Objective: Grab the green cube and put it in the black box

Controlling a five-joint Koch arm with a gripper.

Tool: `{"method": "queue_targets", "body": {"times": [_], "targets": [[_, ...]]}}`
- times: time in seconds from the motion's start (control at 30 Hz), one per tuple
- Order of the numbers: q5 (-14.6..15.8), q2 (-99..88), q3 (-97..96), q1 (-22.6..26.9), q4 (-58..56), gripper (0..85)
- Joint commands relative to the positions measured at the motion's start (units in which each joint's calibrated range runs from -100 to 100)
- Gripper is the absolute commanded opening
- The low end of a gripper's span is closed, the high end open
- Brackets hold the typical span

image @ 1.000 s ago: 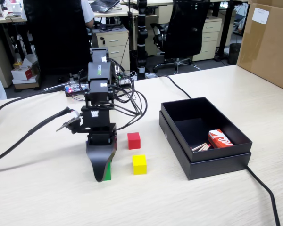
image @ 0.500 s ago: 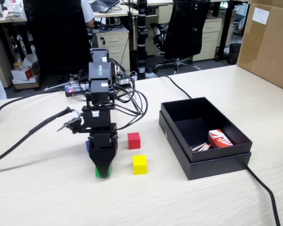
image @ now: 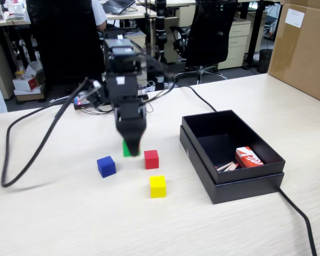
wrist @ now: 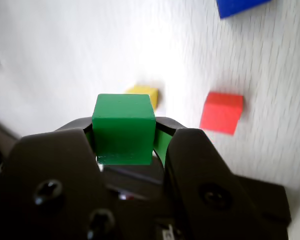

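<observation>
Clamping the green cube (wrist: 123, 129) in the gripper (wrist: 125, 137) near the tabletop's middle, ready for lifting toward the black box (image: 194, 148) rightward in the fixed view.

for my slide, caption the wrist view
Black jaws closed on the small bright-green cube, with red cube and yellow cube beyond.

Matte-black blocky plastic arm (image: 122, 74); black gripper (wrist: 125, 145), black fingers (wrist: 162, 142), dark screws; thick black cable (image: 37, 144) trailing toward 8 o'clock in fixed view.
</observation>
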Motion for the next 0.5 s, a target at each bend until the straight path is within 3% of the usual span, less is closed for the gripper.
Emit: {"method": "queue_targets", "body": {"times": [0.0,0.27,0.47], "targets": [[0.3,-13.5,1.2,2.7,1.2,0.8],[0.6,-18.1,4.3,10.7,1.6,0.8],[-5.3,3.6,17.4,15.9,7.7,0.9]]}}
